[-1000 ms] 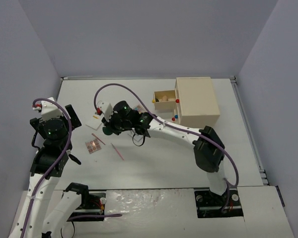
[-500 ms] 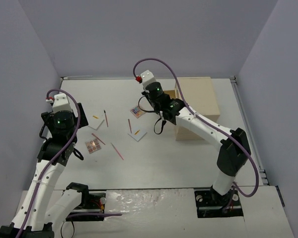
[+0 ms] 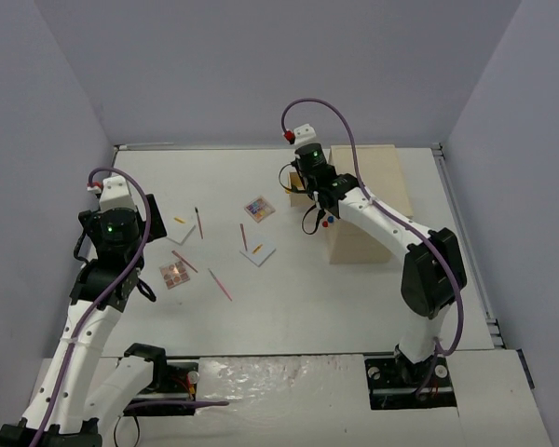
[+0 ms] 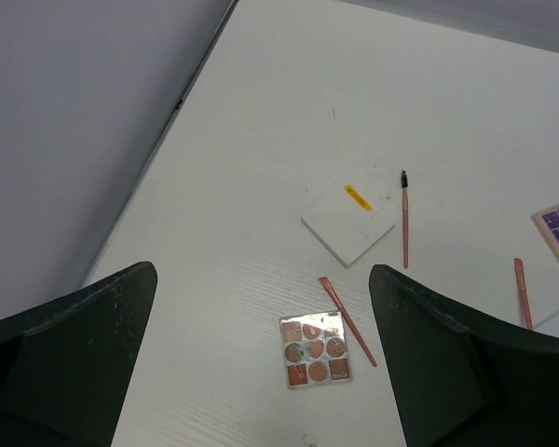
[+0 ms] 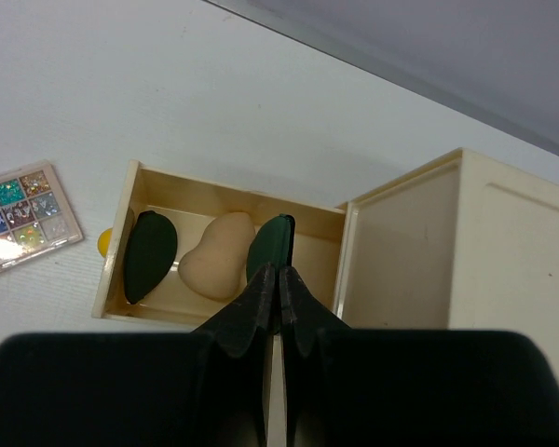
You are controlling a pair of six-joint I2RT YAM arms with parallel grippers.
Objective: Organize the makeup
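My right gripper (image 5: 278,279) is shut on the lower edge of a dark green disc (image 5: 272,244), held upright over the open drawer (image 5: 224,191). Inside the drawer lie another dark green disc (image 5: 150,254) and a beige sponge (image 5: 219,258). My left gripper (image 4: 261,272) hangs open and empty above a copper eyeshadow palette (image 4: 316,348), with a pink pencil (image 4: 347,319) beside it. Beyond lie a white card (image 4: 349,222), a thin brush (image 4: 404,219) and a colourful palette (image 3: 257,208). A second white card (image 3: 258,253) and two more pencils (image 3: 220,284) lie mid-table.
The beige drawer box (image 3: 368,200) stands at the back right, its bottom drawer pulled out to the left, with red and blue knobs (image 3: 328,222) on the other drawers. A yellow knob (image 5: 104,242) sticks out of the open drawer's front. Grey walls enclose the table.
My right arm has swung from the left-middle of the table to the open drawer, carrying the green disc. The left arm shifted slightly back early on, then held still.
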